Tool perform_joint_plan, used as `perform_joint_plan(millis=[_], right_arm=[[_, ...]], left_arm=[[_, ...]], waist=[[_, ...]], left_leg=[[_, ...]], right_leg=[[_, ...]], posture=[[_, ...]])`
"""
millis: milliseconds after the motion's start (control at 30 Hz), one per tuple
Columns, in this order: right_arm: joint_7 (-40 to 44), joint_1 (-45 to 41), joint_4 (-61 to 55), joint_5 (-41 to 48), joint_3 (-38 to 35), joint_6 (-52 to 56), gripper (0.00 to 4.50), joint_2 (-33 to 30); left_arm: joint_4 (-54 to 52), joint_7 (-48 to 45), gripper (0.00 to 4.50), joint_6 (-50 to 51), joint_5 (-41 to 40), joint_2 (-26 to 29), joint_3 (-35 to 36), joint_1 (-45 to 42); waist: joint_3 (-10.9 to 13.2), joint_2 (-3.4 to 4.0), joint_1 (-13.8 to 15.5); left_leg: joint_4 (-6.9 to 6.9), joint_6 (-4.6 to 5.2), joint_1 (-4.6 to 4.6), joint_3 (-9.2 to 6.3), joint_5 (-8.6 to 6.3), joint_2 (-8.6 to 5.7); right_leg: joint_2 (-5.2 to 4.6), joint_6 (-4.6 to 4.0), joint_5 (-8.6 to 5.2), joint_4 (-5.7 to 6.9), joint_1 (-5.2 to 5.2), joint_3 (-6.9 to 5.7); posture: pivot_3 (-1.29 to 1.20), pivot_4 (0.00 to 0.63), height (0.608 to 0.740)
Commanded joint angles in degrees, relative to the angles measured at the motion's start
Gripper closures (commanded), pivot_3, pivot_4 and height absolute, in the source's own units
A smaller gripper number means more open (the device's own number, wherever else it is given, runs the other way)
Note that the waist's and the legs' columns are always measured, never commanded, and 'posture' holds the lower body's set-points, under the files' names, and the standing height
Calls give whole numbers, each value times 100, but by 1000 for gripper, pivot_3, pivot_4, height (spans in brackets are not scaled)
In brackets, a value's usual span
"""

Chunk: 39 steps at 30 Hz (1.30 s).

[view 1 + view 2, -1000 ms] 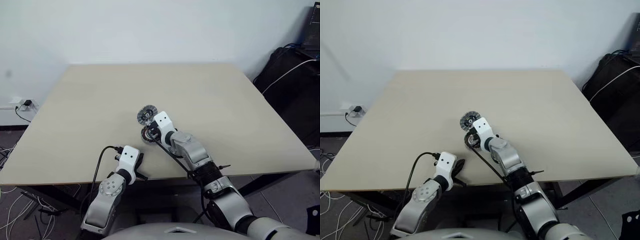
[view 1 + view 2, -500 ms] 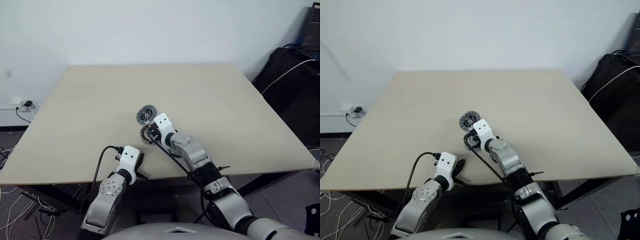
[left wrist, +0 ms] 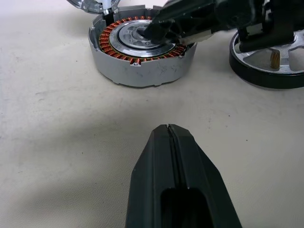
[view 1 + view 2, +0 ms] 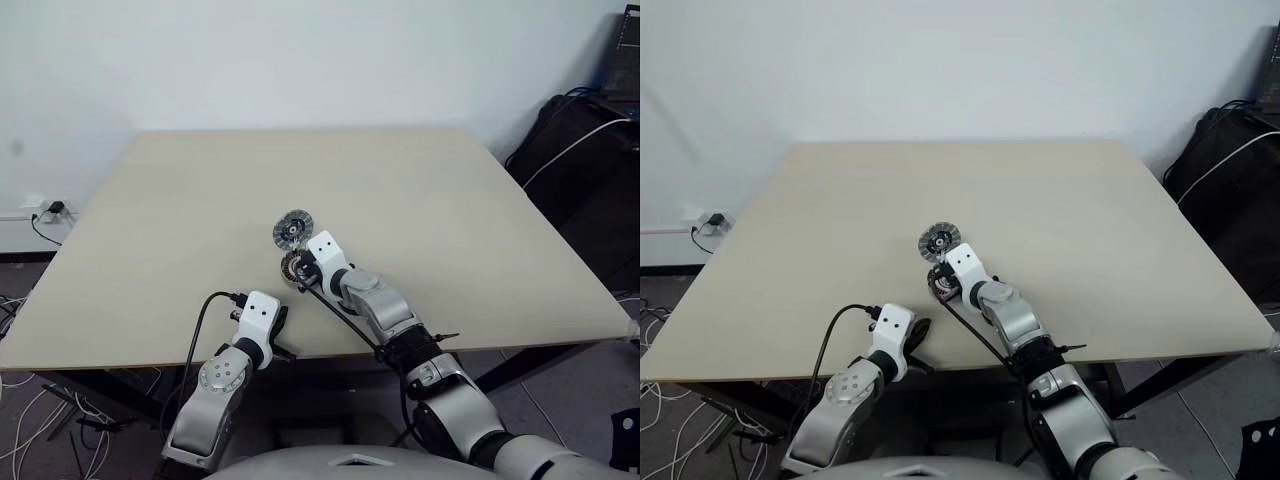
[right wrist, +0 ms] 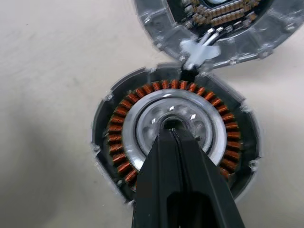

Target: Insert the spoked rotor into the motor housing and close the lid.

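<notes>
The motor housing [image 5: 114, 142], a grey round shell with a ring of copper windings, sits on the table [image 4: 450, 220] near its front middle. My right gripper [image 5: 174, 130] is shut, its tip over the silvery hub at the housing's centre, with nothing between the fingers. The lid [image 5: 266, 33] lies open just behind the housing [image 4: 289, 266], joined to it by a small bracket; it is the grey disc [image 4: 292, 229] in the left eye view. The spoked rotor [image 3: 273, 64], a dark ring with silvery spokes, lies flat beside the housing [image 3: 137, 66]. My left gripper [image 3: 167, 129] is shut and empty, short of the housing near the table's front edge.
Black bags with a white cable [image 4: 580, 140] stand off the table's right side. A wall socket with cables [image 4: 45, 210] is low on the left. Bare tabletop surrounds the parts on all sides.
</notes>
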Motion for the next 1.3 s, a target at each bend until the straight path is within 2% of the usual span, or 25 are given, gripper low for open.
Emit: perform_joint_plan(millis=[33, 433, 1300], right_arm=[[66, -64, -310, 7, -7, -39, 4493, 11], [-522, -302, 116, -37, -273, -432, 4493, 196], [-290, -417, 814, -124, -147, -774, 4493, 377]], left_arm=[[-205, -30, 4500, -40, -66, -18, -21, -76], [-218, -5, 4500, -43, -67, -47, -17, -31], [-271, 50, 4500, -34, -69, -45, 20, 3]], waist=[[0, 0, -1], [1, 1, -5], [1, 1, -8]], left_leg=[[0, 0, 0, 0, 0, 0], [0, -2, -1, 0, 1, 1], [0, -3, -1, 0, 2, 2]], right_leg=[[0, 0, 0, 0, 0, 0], [0, -1, 0, 0, -1, 0], [1, -1, 0, 0, -1, 0]], posture=[[0, 0, 740], [0, 0, 740], [0, 0, 740]])
